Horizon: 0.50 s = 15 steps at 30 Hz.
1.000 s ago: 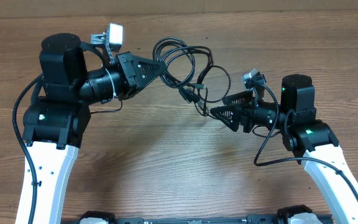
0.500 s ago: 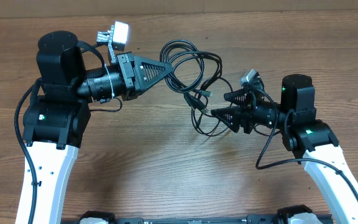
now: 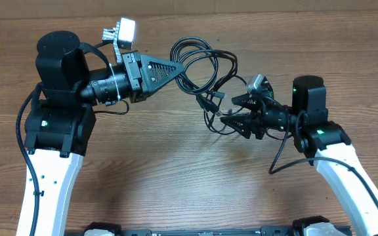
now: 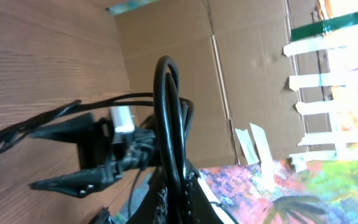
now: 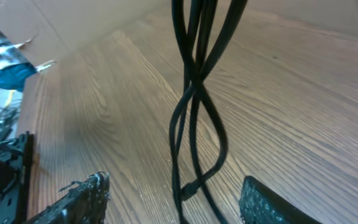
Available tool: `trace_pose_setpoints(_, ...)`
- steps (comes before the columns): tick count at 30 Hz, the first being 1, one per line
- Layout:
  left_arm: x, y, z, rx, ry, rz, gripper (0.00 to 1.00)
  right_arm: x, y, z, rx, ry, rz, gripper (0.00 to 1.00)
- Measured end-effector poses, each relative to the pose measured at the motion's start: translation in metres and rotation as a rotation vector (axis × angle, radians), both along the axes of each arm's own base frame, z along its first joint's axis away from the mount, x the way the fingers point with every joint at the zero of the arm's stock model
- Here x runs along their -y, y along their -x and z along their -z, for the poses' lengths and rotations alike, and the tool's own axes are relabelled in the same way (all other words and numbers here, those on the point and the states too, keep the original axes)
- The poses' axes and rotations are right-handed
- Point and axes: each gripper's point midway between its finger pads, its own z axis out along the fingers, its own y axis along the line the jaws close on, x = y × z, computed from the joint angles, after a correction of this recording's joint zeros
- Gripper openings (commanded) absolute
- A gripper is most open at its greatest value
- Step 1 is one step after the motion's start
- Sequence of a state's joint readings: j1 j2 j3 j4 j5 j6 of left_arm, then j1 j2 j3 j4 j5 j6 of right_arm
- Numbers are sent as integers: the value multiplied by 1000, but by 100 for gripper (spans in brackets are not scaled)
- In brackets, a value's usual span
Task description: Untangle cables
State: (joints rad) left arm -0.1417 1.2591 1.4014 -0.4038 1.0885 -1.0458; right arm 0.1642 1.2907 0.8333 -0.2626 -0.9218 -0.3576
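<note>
Thin, glossy black cables (image 4: 166, 112) hang in limp loops above the wood-grain table (image 3: 176, 170), between the arms. The left gripper (image 3: 178, 65) reaches sideways, clamped on the bundle. The right gripper (image 3: 229, 109) faces it, jaws apart around dangling strands.

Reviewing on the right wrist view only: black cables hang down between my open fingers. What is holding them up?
Observer: The left gripper is shut on the cables and holds up the upper loops, as the overhead view shows.
Operator: One strand in that grip, or several?
Observer: Several. The left wrist view shows strands running side by side in one loop that rises out of the grip.
Operator: Any plug ends near my gripper?
Observer: Yes. In the overhead view, small plug ends dangle just beside the right gripper, on the side towards the left arm.
</note>
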Motion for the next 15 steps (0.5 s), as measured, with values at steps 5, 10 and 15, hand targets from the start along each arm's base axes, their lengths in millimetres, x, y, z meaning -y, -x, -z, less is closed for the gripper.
trace_pose_setpoints(5, 7, 4, -1, 4, 2, 22, 4, -4, 0, -2, 13, -23, -31, 63)
trace_pose_setpoints(10, 11, 7, -1, 5, 2, 35, 4, -5, 0, -7, 38, -35, -43, 61)
trace_pose_setpoints(15, 18, 11, -1, 6, 0, 55, 4, -6, 0, -8, 43, -38, -50, 21)
